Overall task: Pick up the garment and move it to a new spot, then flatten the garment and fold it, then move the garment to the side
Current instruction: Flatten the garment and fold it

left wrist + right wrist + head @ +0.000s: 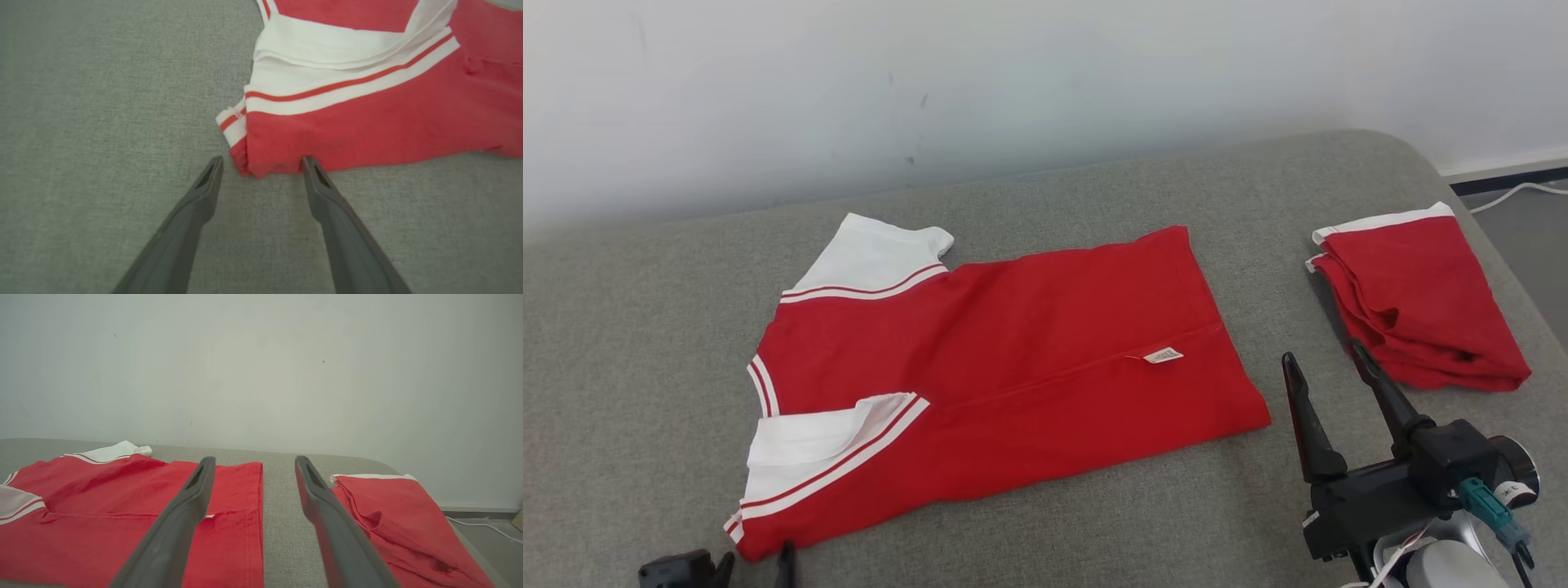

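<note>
My left gripper (262,161), fingers apart, at the half-folded garment (1013,351) by the near edge of the cushion (645,367); more folding and the move aside remain

Head camera overlooks the garment (1013,359); left wrist close at its corner; right wrist low by its hem, facing the wall (261,375).

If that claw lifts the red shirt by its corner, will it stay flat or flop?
Probably flop: the red shirt lies limp and creased, with one sleeve folded over, so it would likely drape from the left gripper. It looks thin, so it is probably light. Pushed, it might bunch rather than slide on the woven grey surface.
</note>
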### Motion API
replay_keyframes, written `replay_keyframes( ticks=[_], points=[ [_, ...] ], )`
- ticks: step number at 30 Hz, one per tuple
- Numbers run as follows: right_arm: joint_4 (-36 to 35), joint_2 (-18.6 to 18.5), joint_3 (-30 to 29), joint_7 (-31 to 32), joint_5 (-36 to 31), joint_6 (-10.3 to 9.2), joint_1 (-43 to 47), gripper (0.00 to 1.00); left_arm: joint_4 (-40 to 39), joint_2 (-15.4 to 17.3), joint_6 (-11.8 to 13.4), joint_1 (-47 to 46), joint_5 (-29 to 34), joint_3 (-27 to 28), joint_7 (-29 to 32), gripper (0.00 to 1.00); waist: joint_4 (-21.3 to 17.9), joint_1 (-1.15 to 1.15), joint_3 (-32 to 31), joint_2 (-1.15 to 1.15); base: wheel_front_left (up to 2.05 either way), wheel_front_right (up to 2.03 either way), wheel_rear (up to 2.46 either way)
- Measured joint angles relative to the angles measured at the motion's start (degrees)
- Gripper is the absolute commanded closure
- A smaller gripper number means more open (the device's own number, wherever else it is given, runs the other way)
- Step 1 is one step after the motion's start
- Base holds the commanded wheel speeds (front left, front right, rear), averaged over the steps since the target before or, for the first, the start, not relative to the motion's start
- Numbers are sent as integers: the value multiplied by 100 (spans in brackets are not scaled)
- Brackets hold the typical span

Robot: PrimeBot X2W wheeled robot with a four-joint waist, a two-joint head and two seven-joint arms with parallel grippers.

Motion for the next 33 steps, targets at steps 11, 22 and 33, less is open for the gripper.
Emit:
replay_keyframes(
  ticks=[11,22,33],
  points=[
    [13,-5,8,-23,-3,11,-11,0,216,-20,-5,-223,-256,101,223,56,15,0,80,0,0,0,0],
    [315,-4,147,227,-27,162,-95,0,265,-18,-13,-435,-282,98,269,100,34,0,211,0,0,0,0],
    [1168,-16,215,858,65,249,-225,0,310,-69,-63,-602,-280,7,297,100,144,0,385,0,0,0,0]
  ],
)
